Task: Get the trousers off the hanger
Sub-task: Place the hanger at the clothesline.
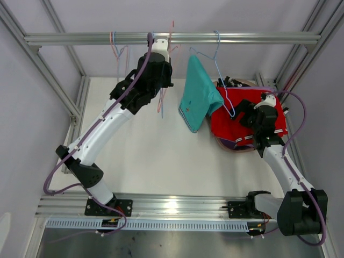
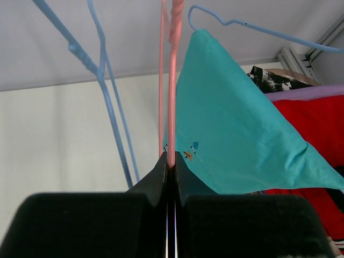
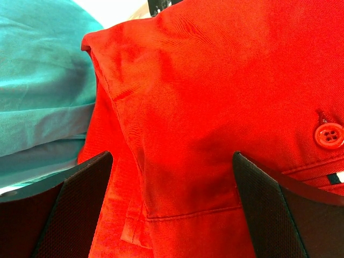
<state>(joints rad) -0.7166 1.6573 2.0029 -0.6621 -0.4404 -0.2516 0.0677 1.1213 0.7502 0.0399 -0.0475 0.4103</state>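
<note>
Left wrist view: my left end effector is clamped on the pink hanger, likely hanging it back on the rail; teal trousers hang on the blue hanger just right. My right end effector gapes over red trousers on the basket of clothes.

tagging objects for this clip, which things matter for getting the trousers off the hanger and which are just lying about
In the job: teal trousers, the blue hanger they hang on, left gripper shut on an empty pink hanger, open right gripper.
Lying about: red trousers, speckled black garment, lilac garment, empty blue hangers.
</note>
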